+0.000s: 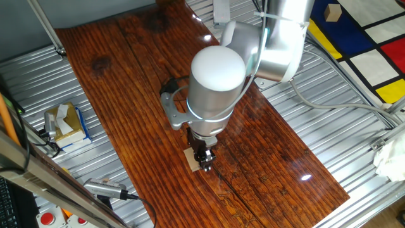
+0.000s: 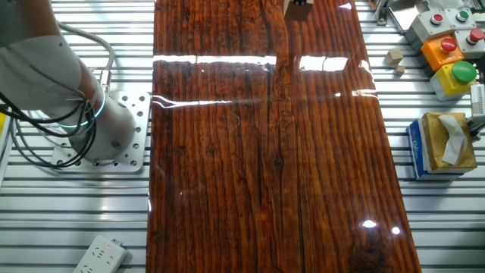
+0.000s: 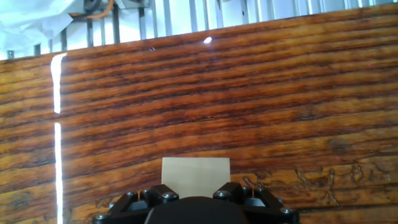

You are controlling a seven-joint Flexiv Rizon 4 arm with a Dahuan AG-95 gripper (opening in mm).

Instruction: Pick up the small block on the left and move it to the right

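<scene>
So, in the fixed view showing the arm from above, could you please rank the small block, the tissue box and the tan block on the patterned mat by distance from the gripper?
1. The small block, right at the gripper.
2. The tissue box, far left on the metal table.
3. The tan block, top right on the patterned mat.

board [image 1: 158, 82]: dark red-brown wood, glossy, streaked with glare | small block [image 3: 195, 177]: pale matt wood, smooth | table [image 1: 354, 126]: ribbed bare metal | arm [image 1: 218, 82]: satin silver shell, possibly painted metal | gripper [image 1: 204, 158]: black, matt
</scene>
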